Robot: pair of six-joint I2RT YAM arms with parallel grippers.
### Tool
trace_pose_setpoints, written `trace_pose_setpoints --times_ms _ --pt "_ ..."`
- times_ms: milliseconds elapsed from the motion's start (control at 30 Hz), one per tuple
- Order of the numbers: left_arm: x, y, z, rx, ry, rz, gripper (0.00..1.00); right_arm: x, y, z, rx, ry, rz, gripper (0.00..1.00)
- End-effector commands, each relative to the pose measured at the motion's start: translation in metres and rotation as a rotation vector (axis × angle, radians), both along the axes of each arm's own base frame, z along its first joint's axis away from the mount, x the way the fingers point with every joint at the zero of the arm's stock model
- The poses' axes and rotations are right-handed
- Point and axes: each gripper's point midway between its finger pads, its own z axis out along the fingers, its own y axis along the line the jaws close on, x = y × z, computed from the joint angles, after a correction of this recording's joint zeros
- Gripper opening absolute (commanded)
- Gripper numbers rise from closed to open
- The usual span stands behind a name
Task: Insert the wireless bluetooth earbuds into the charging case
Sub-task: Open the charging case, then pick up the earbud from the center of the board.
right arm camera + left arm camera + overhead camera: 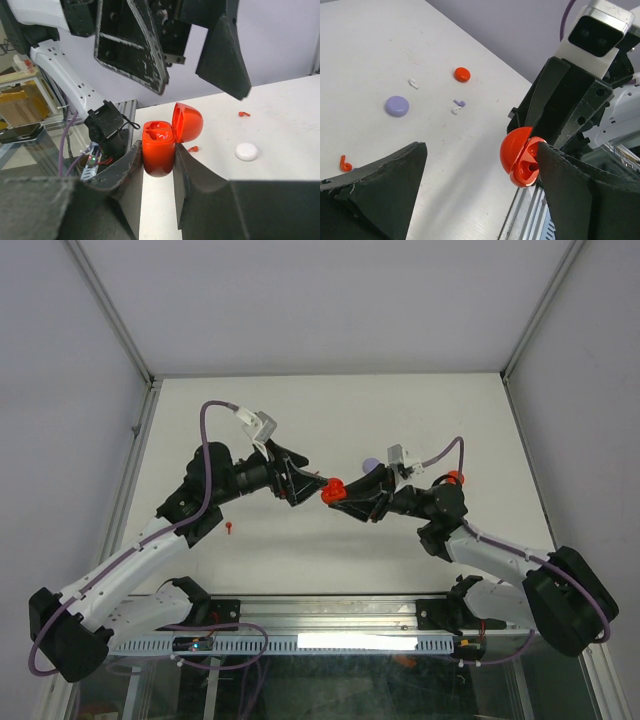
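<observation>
The red charging case [159,150] is clamped at centre frame by the right gripper [159,156] — long axis upright, mouth upward, lid swung back rightward. The left gripper [481,150] is spread wide, empty. The case should be held steady while a red earbud [344,164], at lower left, is fetched and lowered stem-first.

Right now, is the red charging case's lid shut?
No, the red charging case has its lid hinged open, exposing the inside.
</observation>
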Motion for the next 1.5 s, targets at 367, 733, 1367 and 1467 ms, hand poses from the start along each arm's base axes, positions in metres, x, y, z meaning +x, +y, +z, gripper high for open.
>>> trace_pose_setpoints --times_ms 367,733,1367,1467 --pt "0.027 0.095 -0.052 0.102 0.363 0.636 0.99 0.024 -0.020 -0.017 -0.060 -0.111 -0.238 0.00" --pt "0.006 0.166 -0.152 0.374 0.685 1.035 0.92 0.018 -0.026 -0.036 -0.090 -0.100 -0.245 0.00" --pt "0.023 0.211 -0.240 0.629 1.007 0.992 0.69 0.012 -0.030 -0.039 -0.069 -0.096 -0.243 0.00" --pt "0.021 0.215 -0.252 0.651 1.057 0.992 0.67 0.011 -0.031 -0.037 -0.064 -0.099 -0.242 0.00"
